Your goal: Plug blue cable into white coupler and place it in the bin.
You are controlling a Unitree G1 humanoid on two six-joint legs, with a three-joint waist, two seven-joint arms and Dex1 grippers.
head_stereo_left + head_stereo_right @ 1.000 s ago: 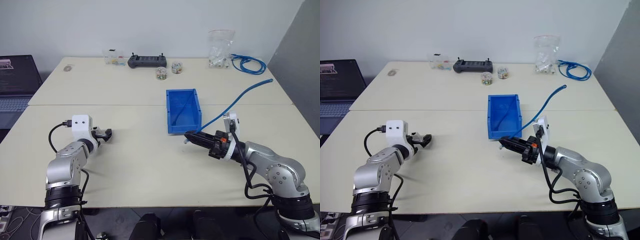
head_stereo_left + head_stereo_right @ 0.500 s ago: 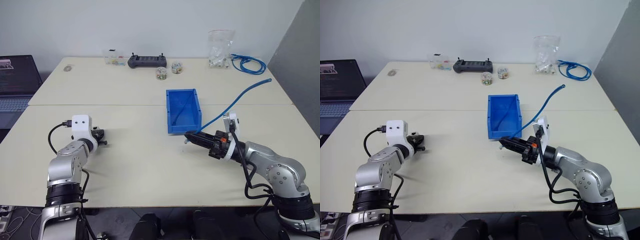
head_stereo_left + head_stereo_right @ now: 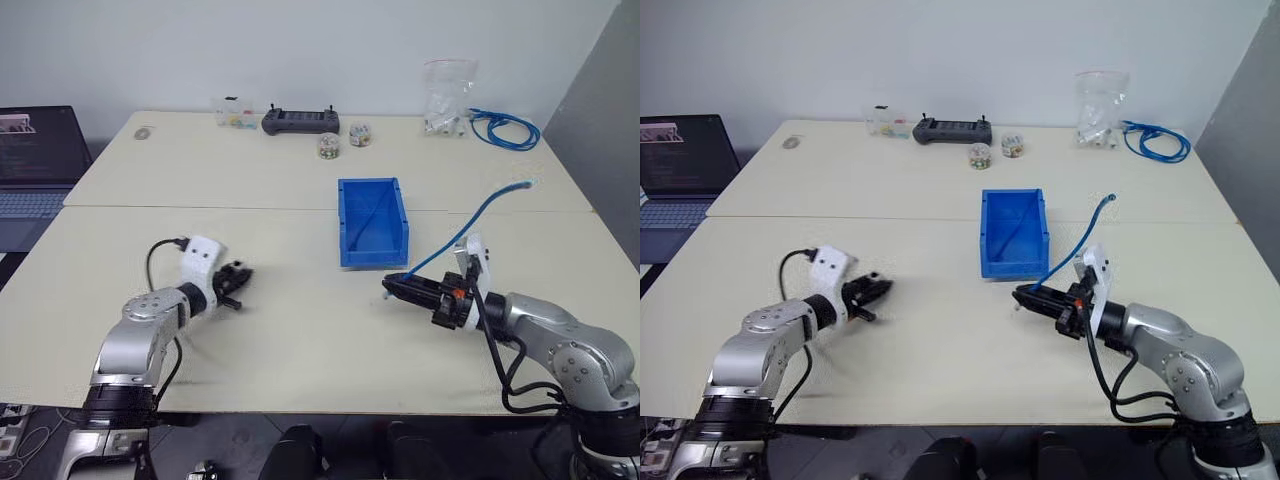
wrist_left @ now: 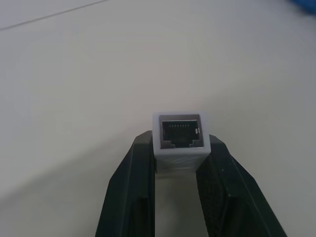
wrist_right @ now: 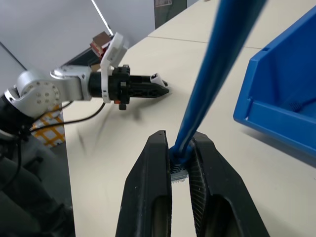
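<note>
Blue cable (image 5: 217,64), one thin smooth strand, is pinched near its plug end by the right hand (image 5: 180,148), whose two black fingers are closed on it. The clear plug itself is tucked between the fingertips and hard to make out. From the grip the strand arcs up and away past the right side of the bin (image 3: 372,222), its far end free in the air.

One white coupler (image 4: 181,139), a small boxy plastic block, sits clamped between the two ribbed black fingers of the left hand (image 4: 180,148). Its dark socket face points back toward the wrist camera, with the row of contacts visible inside. In the head views the coupler is too small to pick out at the left hand's tip, which is well to the left of the bin and in front of it, close over the bench (image 3: 300,330).

The bin is a single bright blue rectangular plastic box with tall walls and a lower front lip, standing near the middle of the bench; the right hand is just in front of its near right corner.

Behind the bin, along the far edge of the bench, lie one black handheld controller (image 3: 300,121), two small round jars (image 3: 327,146), a clear plastic bag (image 3: 446,96) and one coiled bundle of blue cable (image 3: 505,127). A laptop (image 3: 35,160) is cut off at the frame edge, far to the left of the bin.
</note>
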